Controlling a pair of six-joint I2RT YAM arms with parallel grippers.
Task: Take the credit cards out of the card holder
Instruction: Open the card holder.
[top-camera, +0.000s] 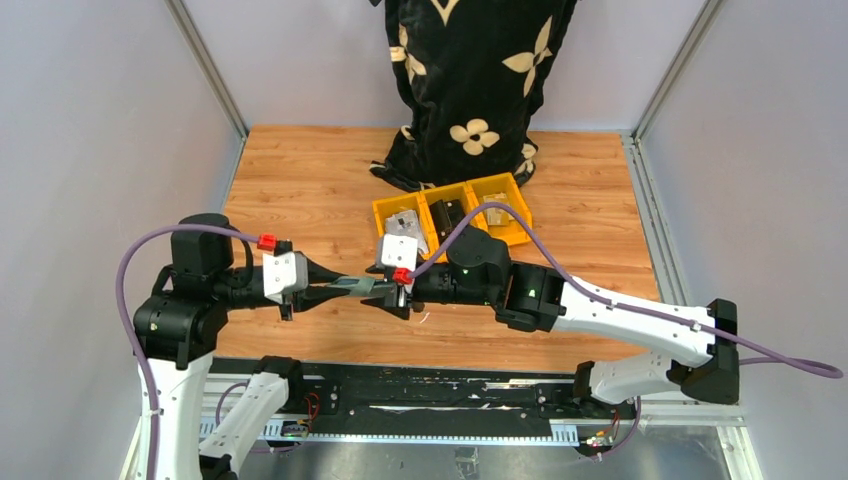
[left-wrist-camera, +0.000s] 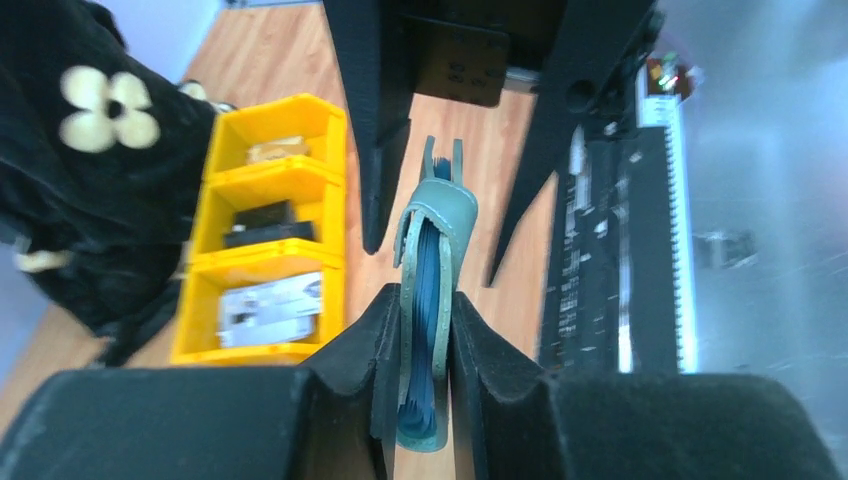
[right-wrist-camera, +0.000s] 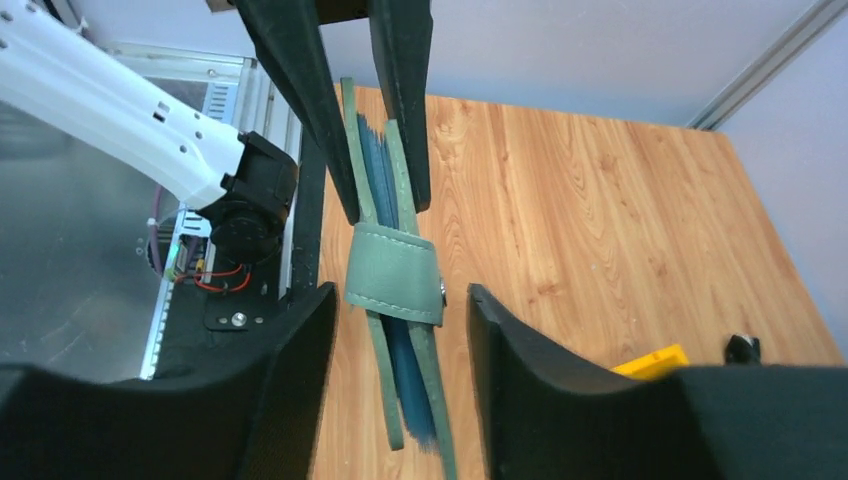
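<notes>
Right wrist reveals right tool (right-wrist-camera: 402, 305) spread around card holder (right-wrist-camera: 392, 272).

Orange-brown wood-grain laminate tabletop (top-camera: 300, 170), grain running left-right. Pale grey-lilac matte wall panels (top-camera: 90, 120) on 3 sides, 2 aluminium corner posts (top-camera: 205, 65) at back corners. Black velvety cloth with cream flower print (top-camera: 470, 70) hanging back centre, hem on tabletop. Brushed grey metal plate (top-camera: 400, 462) along near edge. Light soft, even

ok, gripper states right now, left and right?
Left gripper: fingers shut on the card holder.
Right gripper: open, fingers either side of the card holder, not clamped.
</notes>
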